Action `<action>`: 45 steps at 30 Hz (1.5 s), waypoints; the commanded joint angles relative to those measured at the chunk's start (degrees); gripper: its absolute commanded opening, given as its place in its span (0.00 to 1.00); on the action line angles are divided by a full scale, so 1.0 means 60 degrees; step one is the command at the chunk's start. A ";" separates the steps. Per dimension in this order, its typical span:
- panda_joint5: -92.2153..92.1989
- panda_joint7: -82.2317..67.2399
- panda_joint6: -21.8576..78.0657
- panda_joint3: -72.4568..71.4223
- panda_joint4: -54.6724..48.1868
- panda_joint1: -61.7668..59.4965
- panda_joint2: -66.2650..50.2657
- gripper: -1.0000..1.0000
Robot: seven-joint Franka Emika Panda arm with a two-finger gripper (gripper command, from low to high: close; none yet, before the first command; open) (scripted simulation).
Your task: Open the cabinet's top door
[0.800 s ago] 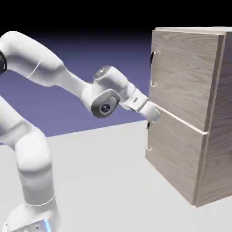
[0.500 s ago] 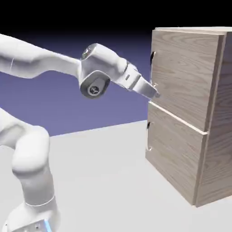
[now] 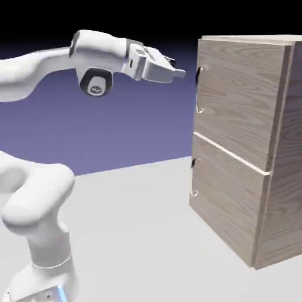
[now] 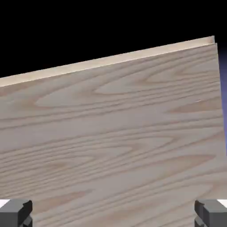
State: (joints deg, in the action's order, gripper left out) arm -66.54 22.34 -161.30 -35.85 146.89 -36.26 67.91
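Claw (image 3: pixel 179 74) is spread wide and empty, hanging just short of the cabinet (image 3: pixel 248 147), level with the upper end of the top door's (image 3: pixel 236 97) handle (image 3: pixel 199 88). I'd ease it forward so both tips straddle that handle, then close and pull outward, not sideways. Count: one cabinet on the worktop (image 3: pixel 135 236), two doors, two handles.

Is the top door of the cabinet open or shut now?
Shut. The top door lies flush with the cabinet; the gripper is short of its handle.
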 commanded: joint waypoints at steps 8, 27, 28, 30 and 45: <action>-0.3324 -0.1005 0.0635 -0.1791 -0.0705 -0.1845 0.1761 0.50; -1.0255 -0.3080 0.1932 -0.5408 -0.2730 -0.6222 0.5200 0.50; -1.0397 -0.3113 0.1946 -0.5428 -0.3030 -0.6558 0.5162 0.50; -1.0570 -0.3154 0.1964 -0.5453 -0.3394 -0.6965 0.5116 0.50; -1.2456 -0.6612 0.6472 -0.3960 0.1102 -0.4230 0.5508 0.00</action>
State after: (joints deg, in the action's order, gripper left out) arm -141.37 -17.38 -122.42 -59.62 153.50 -61.64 100.96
